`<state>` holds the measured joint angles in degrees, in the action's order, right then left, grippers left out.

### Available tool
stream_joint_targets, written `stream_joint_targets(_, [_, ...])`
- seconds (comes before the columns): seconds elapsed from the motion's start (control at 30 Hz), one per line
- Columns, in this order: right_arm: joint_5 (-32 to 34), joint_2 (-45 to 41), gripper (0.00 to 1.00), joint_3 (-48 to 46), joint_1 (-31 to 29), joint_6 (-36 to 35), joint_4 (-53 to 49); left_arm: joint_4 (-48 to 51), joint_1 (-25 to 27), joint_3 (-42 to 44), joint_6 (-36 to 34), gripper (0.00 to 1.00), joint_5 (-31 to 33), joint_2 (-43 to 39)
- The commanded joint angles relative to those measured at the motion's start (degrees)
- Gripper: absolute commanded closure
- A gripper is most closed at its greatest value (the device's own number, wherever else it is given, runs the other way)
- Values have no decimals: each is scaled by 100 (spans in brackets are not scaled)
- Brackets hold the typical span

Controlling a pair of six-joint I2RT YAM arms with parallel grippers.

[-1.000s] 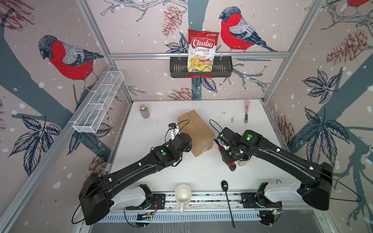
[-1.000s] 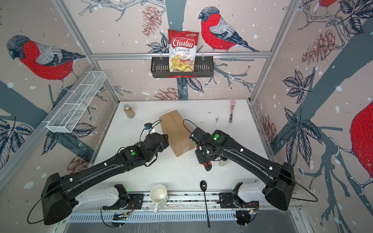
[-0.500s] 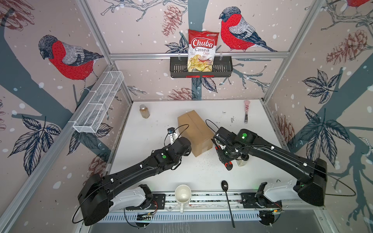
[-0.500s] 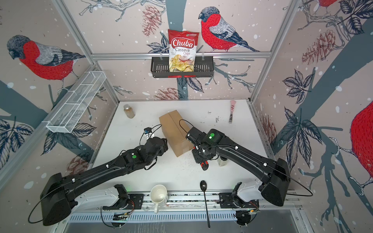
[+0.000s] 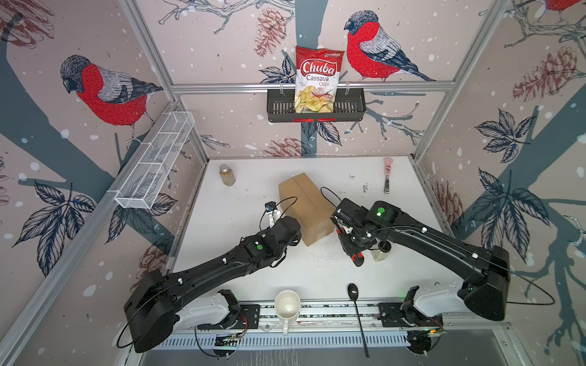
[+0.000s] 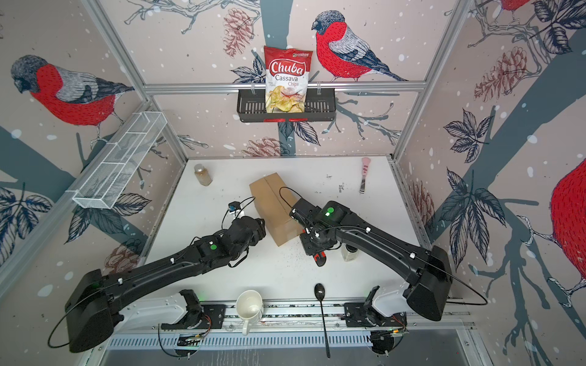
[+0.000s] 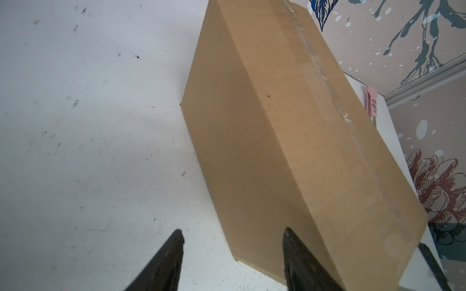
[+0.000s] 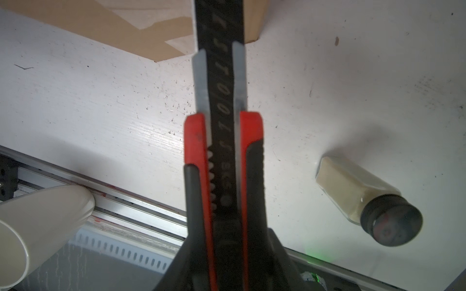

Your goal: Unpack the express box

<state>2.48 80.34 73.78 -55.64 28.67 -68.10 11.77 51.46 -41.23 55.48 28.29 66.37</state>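
The express box (image 5: 306, 206) (image 6: 276, 206), a plain brown carton with clear tape along its top seam, lies shut mid-table. My left gripper (image 7: 232, 234) stands open at the box's near left corner. One finger (image 7: 297, 254) lies against the box's long side (image 7: 252, 151), the other is over bare table. My right gripper (image 8: 223, 191) (image 5: 352, 250) is shut on a red and black utility knife (image 8: 223, 126) (image 6: 318, 258). It hovers just off the box's near right corner. The knife's black blade points at the taped end face (image 8: 151, 32); its tip is out of the frame.
A pale spice jar (image 5: 380, 253) (image 8: 353, 191) stands right beside my right wrist. A white mug (image 5: 287, 305) and black spoon (image 5: 356, 304) lie at the front edge. A brown jar (image 5: 227, 175) and pink-handled tool (image 5: 387, 172) are at the back. A black basket (image 5: 348, 107) holds a chips bag.
My right gripper has carried the knife a little left, closer to the box's near right corner. The left gripper has come down a little and the box has stayed put.
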Motion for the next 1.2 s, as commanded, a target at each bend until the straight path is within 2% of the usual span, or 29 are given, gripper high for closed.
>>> stream_joint_targets(0.0, [88, 17, 94, 83, -15, 87, -140, -207, 4, 10, 5, 38, -15, 17])
stream_joint_targets(1.17, [189, 109, 94, 174, -46, 45, -165, -338, 4, -8, -8, 40, -18, 96])
